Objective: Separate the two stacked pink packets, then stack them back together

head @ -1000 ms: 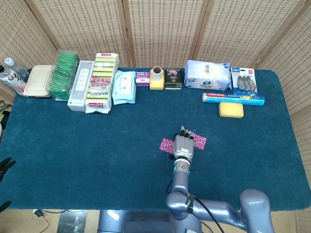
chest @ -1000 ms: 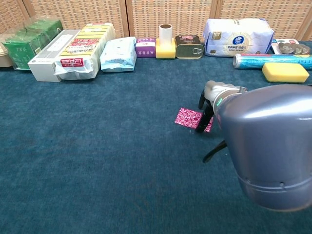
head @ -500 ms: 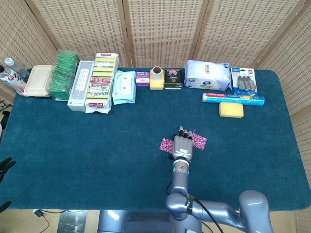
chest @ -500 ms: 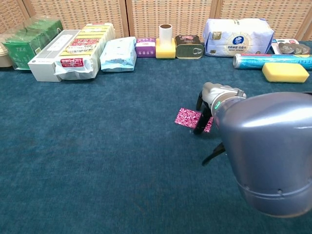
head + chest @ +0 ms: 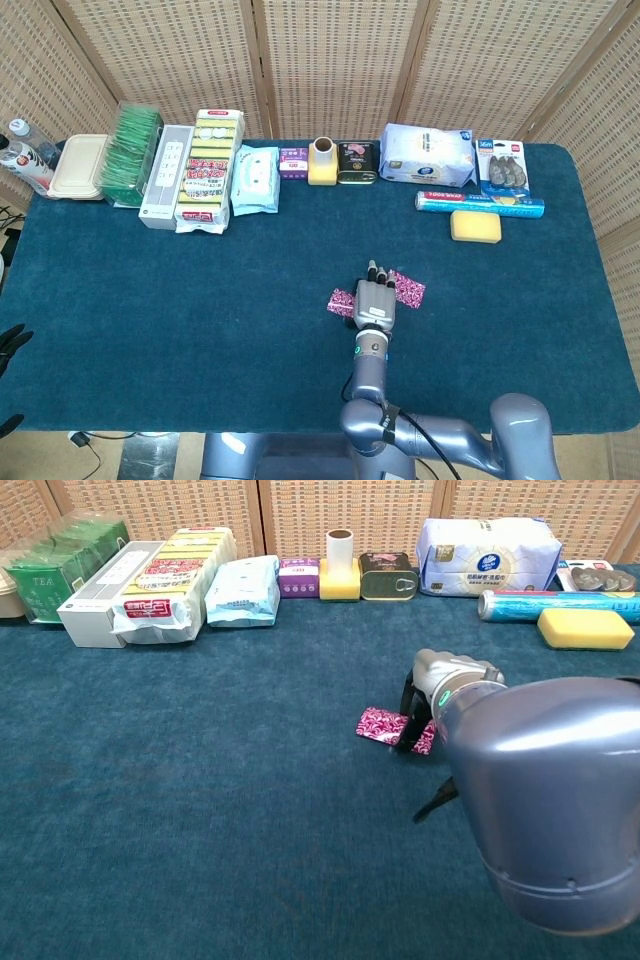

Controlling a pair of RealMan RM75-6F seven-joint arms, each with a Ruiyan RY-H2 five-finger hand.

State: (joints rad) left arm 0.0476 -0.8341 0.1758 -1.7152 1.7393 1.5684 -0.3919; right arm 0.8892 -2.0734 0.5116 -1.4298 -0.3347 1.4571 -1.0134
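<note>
Two pink patterned packets lie mid-table, partly under my right hand (image 5: 376, 300). One packet (image 5: 341, 301) sticks out to the left of the hand and the other packet (image 5: 409, 288) to the right; whether they overlap beneath it is hidden. The right hand's fingers stretch forward over them and press down with their tips. In the chest view the fingers (image 5: 411, 716) come down on the pink packet (image 5: 380, 725), with the thumb down on it too. Dark fingertips of my left hand (image 5: 10, 340) show at the left edge, off the table.
Along the far edge stand a green tea pack (image 5: 131, 152), boxes, a blue wipes pack (image 5: 254, 179), a yellow roll holder (image 5: 322, 160), a tin (image 5: 356, 162) and a tissue pack (image 5: 427, 154). A foil roll (image 5: 480, 204) and a yellow sponge (image 5: 475, 226) lie at back right.
My right hand has edged left over the packets. The left packet's end has slid slightly to the left.
</note>
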